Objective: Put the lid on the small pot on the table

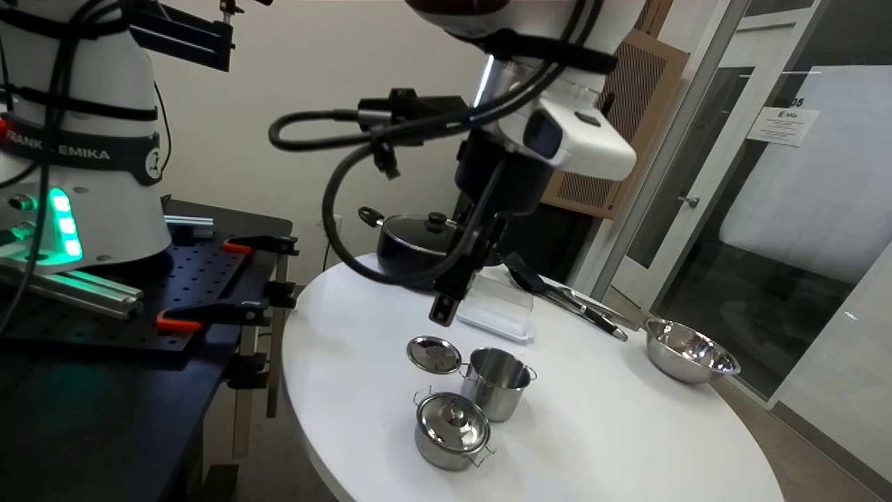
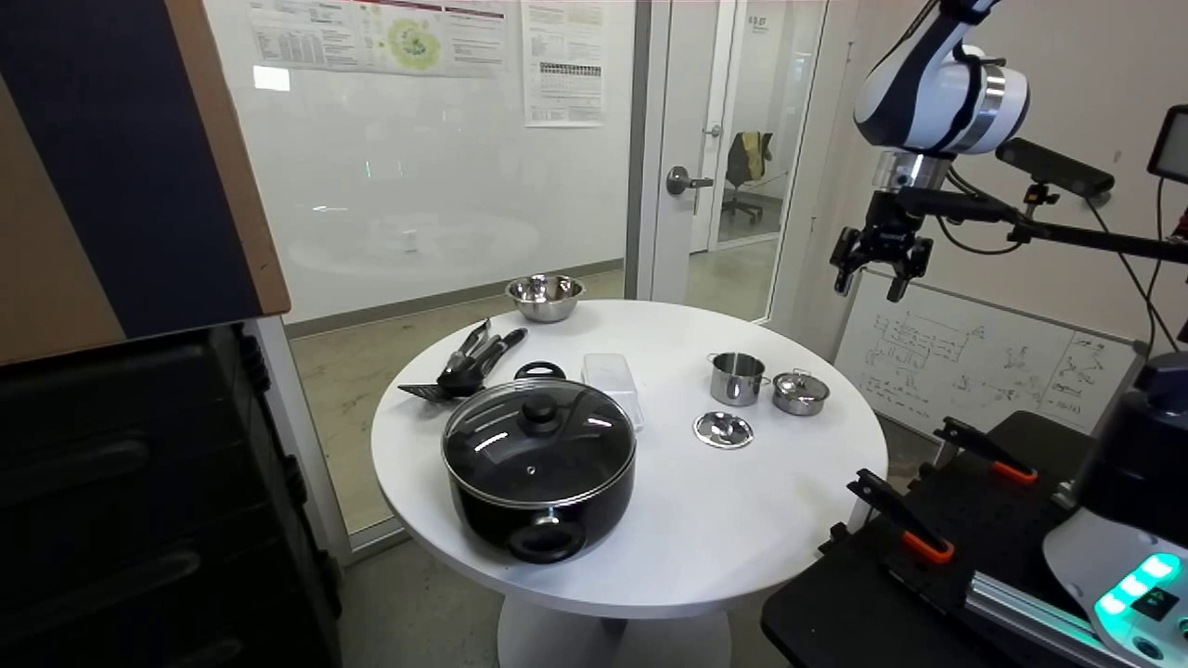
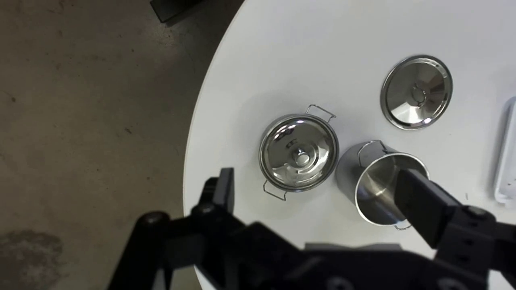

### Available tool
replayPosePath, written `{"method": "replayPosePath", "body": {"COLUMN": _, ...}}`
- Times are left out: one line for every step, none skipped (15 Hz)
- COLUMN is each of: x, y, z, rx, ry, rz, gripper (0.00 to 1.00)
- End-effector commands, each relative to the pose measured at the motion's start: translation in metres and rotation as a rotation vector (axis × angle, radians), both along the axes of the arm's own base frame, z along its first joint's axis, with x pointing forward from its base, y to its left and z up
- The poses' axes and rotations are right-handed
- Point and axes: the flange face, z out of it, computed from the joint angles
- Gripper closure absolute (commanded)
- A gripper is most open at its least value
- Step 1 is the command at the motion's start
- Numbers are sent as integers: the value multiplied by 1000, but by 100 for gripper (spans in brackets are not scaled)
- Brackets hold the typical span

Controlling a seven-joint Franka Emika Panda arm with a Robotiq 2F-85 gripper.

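The small pot [image 1: 440, 454] stands upright on the white round table [image 1: 599, 439], and it also shows in an exterior view [image 2: 800, 406]. A shiny steel lid with a centre knob [image 3: 298, 155] sits on its top; this lid shows in both exterior views [image 1: 456, 422] [image 2: 801, 384]. A separate round steel lid [image 3: 417, 92] lies flat on the table, also in both exterior views [image 1: 433, 355] [image 2: 724, 430]. My gripper [image 3: 318, 197] is open and empty, high above the pots. It shows raised in an exterior view [image 2: 871, 288]. In the wrist view one finger covers part of the steel cup.
The taller steel cup [image 3: 350, 171] stands open beside the small pot. A large black pot [image 2: 538, 496], a clear plastic container [image 2: 613, 378], black utensils [image 2: 473, 362] and a steel bowl [image 2: 546, 299] are farther away. The table edge runs near the small pot.
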Motion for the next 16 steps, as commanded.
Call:
{"method": "replayPosePath", "body": {"x": 28, "y": -8, "z": -31, "rx": 5, "ry": 8, "rz": -44, "gripper": 0}}
{"method": "replayPosePath", "body": {"x": 34, "y": -8, "z": -39, "rx": 2, "ry": 15, "rz": -52, "gripper": 0}}
{"method": "replayPosePath", "body": {"x": 41, "y": -8, "z": -48, "rx": -4, "ry": 23, "rz": -55, "gripper": 0}}
{"method": "replayPosePath", "body": {"x": 47, "y": -7, "z": -56, "rx": -14, "ry": 32, "rz": -57, "gripper": 0}}
{"method": "replayPosePath", "body": {"x": 52, "y": -7, "z": -63, "rx": -25, "ry": 40, "rz": -60, "gripper": 0}}
{"method": "replayPosePath", "body": {"x": 56, "y": -7, "z": -72, "rx": -34, "ry": 49, "rz": -65, "gripper": 0}}
{"method": "replayPosePath", "body": {"x": 60, "y": -7, "z": -78, "rx": -46, "ry": 53, "rz": -72, "gripper": 0}}
{"method": "replayPosePath", "body": {"x": 62, "y": -7, "z": -86, "rx": -53, "ry": 62, "rz": -76, "gripper": 0}}
{"method": "replayPosePath", "body": {"x": 63, "y": -7, "z": -93, "rx": -62, "ry": 68, "rz": -78, "gripper": 0}}
{"method": "replayPosePath", "body": {"x": 64, "y": -7, "z": -100, "rx": -68, "ry": 73, "rz": -83, "gripper": 0}}
{"method": "replayPosePath", "body": {"x": 65, "y": -7, "z": -106, "rx": -71, "ry": 78, "rz": -87, "gripper": 0}}
{"method": "replayPosePath", "body": {"x": 65, "y": -6, "z": -112, "rx": -70, "ry": 82, "rz": -91, "gripper": 0}}
{"method": "replayPosePath", "body": {"x": 66, "y": -5, "z": -116, "rx": -72, "ry": 84, "rz": -94, "gripper": 0}}
{"method": "replayPosePath", "body": {"x": 66, "y": -3, "z": -120, "rx": -74, "ry": 89, "rz": -93, "gripper": 0}}
{"method": "replayPosePath", "body": {"x": 66, "y": -1, "z": -124, "rx": -73, "ry": 96, "rz": -93, "gripper": 0}}
{"method": "replayPosePath", "body": {"x": 67, "y": 1, "z": -128, "rx": -73, "ry": 100, "rz": -92, "gripper": 0}}
